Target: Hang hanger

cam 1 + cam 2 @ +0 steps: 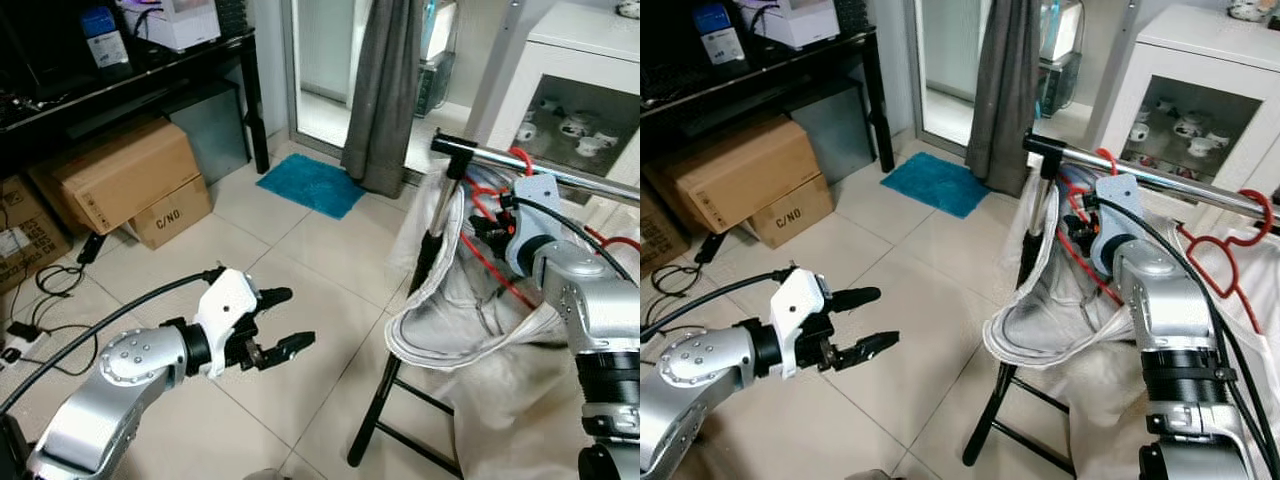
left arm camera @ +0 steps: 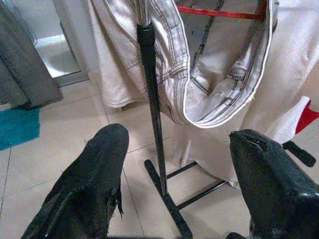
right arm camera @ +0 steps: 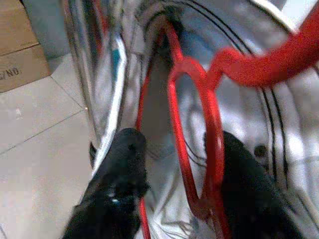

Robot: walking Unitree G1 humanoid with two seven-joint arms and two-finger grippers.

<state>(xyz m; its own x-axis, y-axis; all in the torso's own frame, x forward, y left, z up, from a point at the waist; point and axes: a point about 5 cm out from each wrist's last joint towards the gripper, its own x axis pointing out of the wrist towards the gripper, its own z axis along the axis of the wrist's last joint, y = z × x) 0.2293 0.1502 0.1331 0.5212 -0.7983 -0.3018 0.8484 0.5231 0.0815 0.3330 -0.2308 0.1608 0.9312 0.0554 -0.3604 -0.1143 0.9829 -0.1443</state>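
Note:
A chrome rail on a black post carries a white garment on a red hanger. The hanger's hook sits over the rail. My right gripper is raised at the rail's left end, just under the rail. In the right wrist view its fingers stand apart, open, with the red hanger's loop between them. A second red hanger hangs further right on the rail. My left gripper is open and holds nothing, well above the floor left of the rack.
Cardboard boxes sit under a black table at the left. Cables lie on the tiles. A blue mat and a grey curtain are behind. A white glass-front cabinet stands behind the rack.

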